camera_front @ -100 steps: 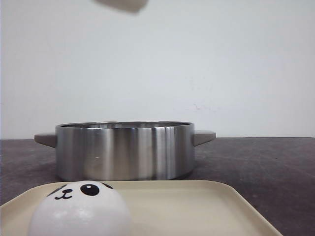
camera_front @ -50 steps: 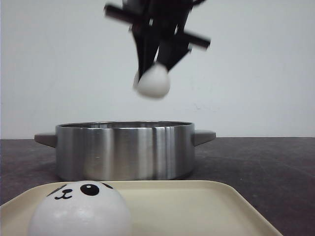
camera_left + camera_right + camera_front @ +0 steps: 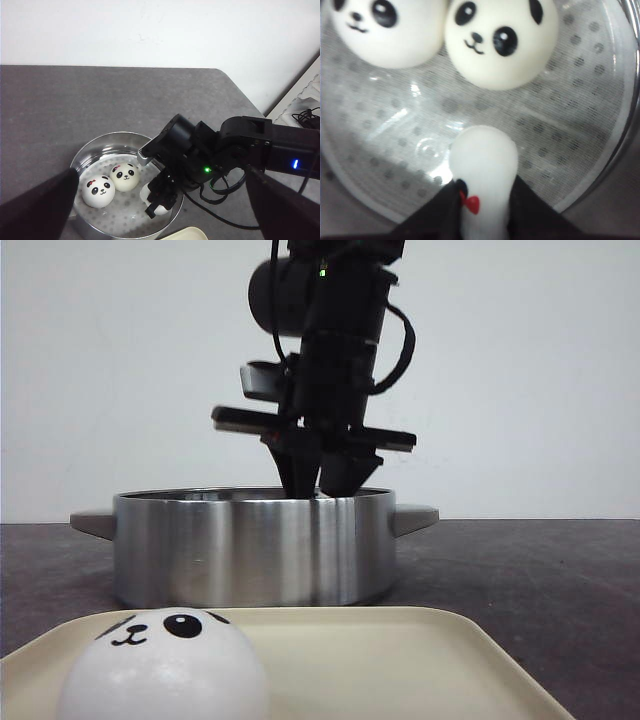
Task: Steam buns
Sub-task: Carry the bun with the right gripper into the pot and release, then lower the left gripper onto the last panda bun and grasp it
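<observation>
Right pincer (image 3: 485, 200) down inside the steel pot (image 3: 250, 545), clamped on a bun (image 3: 484, 175), squeezing it narrow just over the perforated steamer floor. Two buns (image 3: 125, 177) (image 3: 99, 190) sit touching in the pot. Fourth bun (image 3: 165, 665) on the cream tray (image 3: 400, 660) at the bench's near edge. Left pincer (image 3: 160, 225) spread wide, empty.

A staged robot test bench rather than a kitchen: a bare grey tabletop (image 3: 75, 100) against a blank white wall (image 3: 520, 360), a steel steamer pot (image 3: 250, 550) and beige tray (image 3: 400, 660) set out, loose black cables (image 3: 307, 117) past the table's corner.
</observation>
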You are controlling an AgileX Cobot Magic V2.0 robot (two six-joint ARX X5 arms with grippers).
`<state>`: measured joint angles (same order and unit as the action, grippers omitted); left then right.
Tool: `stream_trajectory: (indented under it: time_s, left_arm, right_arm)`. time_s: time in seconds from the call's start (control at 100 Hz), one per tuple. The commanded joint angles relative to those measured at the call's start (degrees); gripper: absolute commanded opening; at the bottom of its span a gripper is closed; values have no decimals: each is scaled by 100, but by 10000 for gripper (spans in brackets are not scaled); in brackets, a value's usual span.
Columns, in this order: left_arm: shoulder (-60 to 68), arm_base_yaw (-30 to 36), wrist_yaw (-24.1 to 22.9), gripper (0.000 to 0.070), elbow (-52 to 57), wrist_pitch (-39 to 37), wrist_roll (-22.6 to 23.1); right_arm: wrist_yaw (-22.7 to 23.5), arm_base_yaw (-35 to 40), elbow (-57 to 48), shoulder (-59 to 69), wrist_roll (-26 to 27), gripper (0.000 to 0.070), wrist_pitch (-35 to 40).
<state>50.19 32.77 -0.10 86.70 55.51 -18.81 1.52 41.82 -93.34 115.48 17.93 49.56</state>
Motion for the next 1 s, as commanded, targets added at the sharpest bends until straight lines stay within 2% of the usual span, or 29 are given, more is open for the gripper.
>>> stream_trajectory:
  time_s: [0.0,0.05,0.09,0.21,0.33,0.6,0.64,0.68,0.73,0.84,0.85,0.93,0.99]
  left_arm:
    - [33,35,-17,700,79,-50,59]
    - [35,35,-17,700,79,-48,59]
    - [35,35,-17,700,79,-44,59]
    - [37,35,-17,700,79,-22,59]
    - [37,35,-17,700,79,20,59]
    - [55,35,-39,700,63,197,76]
    - [74,35,-37,700,39,306,79]
    - [83,35,-37,700,-7,428,76]
    - [85,35,-28,700,-125,549,61]
    - [66,44,63,700,-538,669,-153]
    - [63,48,81,700,-584,667,-179]
    - [31,107,289,700,-964,608,-330]
    - [33,181,409,700,-1279,544,-415]
  right_arm:
    - [0,28,-94,111,-33,284,-33]
    - [0,28,-94,111,-33,399,-48]
    - [0,28,-94,111,-31,460,-46]
    - [-2,17,-94,111,-35,536,2]
    - [4,17,-94,111,-35,663,-7]
    - [0,-20,-295,24,-33,669,118]
    - [-2,-35,-393,-68,-37,635,190]
    - [-4,-33,-494,-184,-37,551,229]
    - [-2,-15,-577,-413,-37,399,227]
    - [-4,136,-651,-1104,-39,17,68]
    - [-2,153,-651,-1178,-39,0,42]
    - [-33,343,-651,-1784,-42,3,-199]
    - [-234,540,-651,-2240,-42,3,-382]
